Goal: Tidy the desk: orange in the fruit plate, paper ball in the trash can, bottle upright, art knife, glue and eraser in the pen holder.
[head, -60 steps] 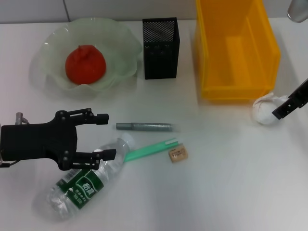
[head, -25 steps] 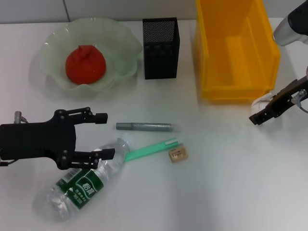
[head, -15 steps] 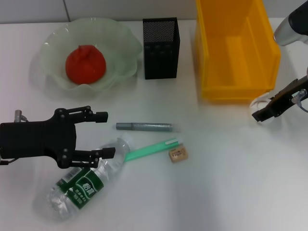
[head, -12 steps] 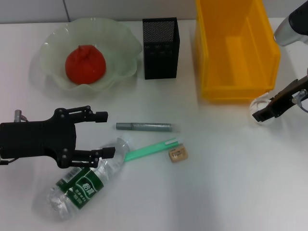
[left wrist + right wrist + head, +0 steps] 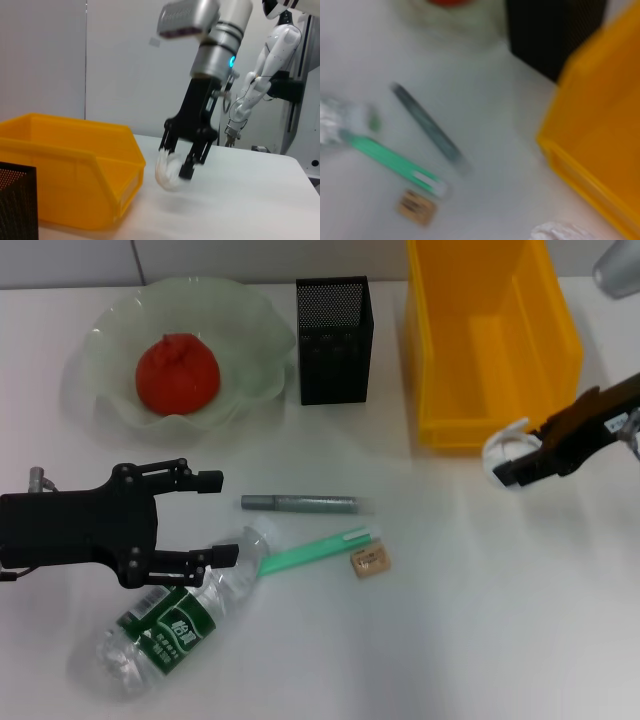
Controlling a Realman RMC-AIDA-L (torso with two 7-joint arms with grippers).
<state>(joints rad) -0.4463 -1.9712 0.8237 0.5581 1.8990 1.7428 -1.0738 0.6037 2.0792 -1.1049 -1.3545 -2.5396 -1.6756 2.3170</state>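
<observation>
The small crumpled white paper ball (image 5: 503, 451) is gripped in the closed right end effector (image 5: 508, 466), lifted off the desk (image 5: 450, 620) just outside the near wall of the deep rectangular yellow plastic trash can (image 5: 490, 340). The opening lies toward the desk's far edge. The left end effector (image 5: 212, 521) is held open beside the lying clear bottle (image 5: 175, 615).

Head view: high, looking steeply down on the white desk. Left wrist view: low, near desk level, facing sideways across it, yellow plastic bin (image 5: 70, 170) at lower left. Right wrist view: close, looking down, same bin (image 5: 600, 125) at right. All three share the bin (image 5: 490, 340).
</observation>
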